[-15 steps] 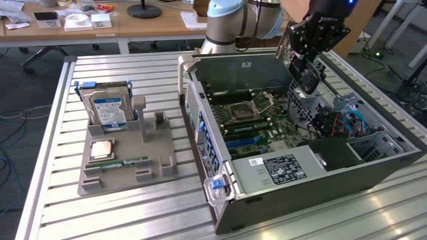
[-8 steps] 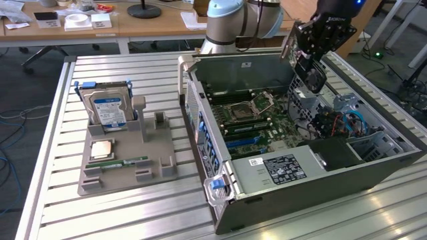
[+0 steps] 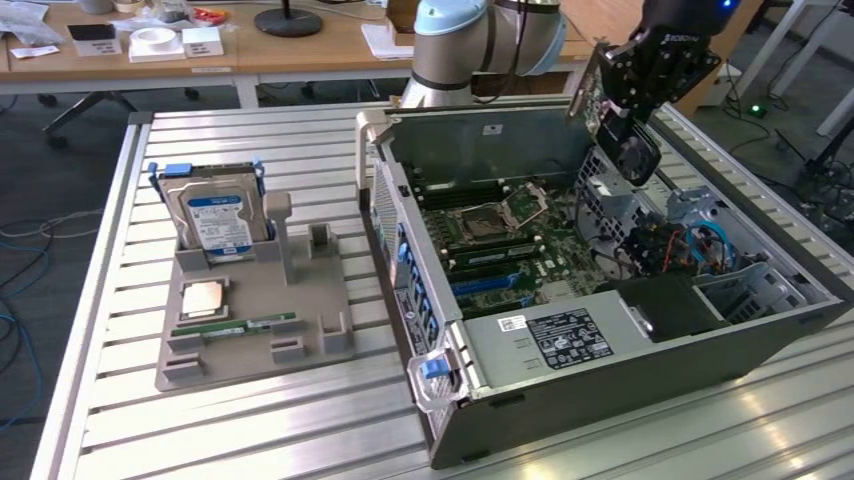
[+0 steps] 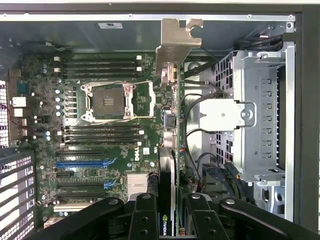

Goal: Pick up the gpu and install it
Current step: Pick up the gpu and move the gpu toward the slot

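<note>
Over slatted metal table (image 3: 267, 420) and open steel case (image 3: 641, 400), black hand (image 4: 172, 200) clenches thin flat gpu (image 4: 175, 45).

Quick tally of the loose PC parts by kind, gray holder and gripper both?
hard drive: 1
CPU chip: 1
memory stick: 1
gpu, held in the gripper: 1
Total: 4

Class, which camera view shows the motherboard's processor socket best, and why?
The wrist view: it faces the processor socket squarely, with its metal frame plain. The exterior view shows the socket at a slant inside the computer case.
</note>
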`<action>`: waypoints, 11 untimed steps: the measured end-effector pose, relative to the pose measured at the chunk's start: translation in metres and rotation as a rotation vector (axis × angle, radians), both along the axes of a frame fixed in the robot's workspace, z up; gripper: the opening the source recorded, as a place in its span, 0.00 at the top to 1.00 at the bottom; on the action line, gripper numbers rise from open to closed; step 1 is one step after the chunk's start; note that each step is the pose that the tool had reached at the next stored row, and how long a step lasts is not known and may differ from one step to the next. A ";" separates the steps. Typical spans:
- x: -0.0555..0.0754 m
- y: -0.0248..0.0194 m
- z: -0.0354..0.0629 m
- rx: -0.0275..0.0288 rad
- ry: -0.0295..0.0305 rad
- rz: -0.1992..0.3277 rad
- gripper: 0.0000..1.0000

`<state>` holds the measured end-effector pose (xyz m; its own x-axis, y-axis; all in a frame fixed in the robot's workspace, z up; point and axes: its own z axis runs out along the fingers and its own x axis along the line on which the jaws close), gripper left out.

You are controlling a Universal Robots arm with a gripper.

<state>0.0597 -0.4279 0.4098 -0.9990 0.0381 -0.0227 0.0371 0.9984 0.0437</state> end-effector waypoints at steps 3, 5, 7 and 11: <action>0.000 0.0000 0.0000 0.0000 0.0001 0.000 0.74; 0.002 -0.0001 0.0000 0.0001 0.0000 0.000 0.74; 0.005 0.0000 0.0000 0.0001 0.0001 0.000 0.74; 0.005 0.0000 0.0000 0.0000 0.0000 0.000 0.74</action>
<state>0.0648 -0.4279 0.4098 -0.9990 0.0381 -0.0227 0.0371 0.9984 0.0437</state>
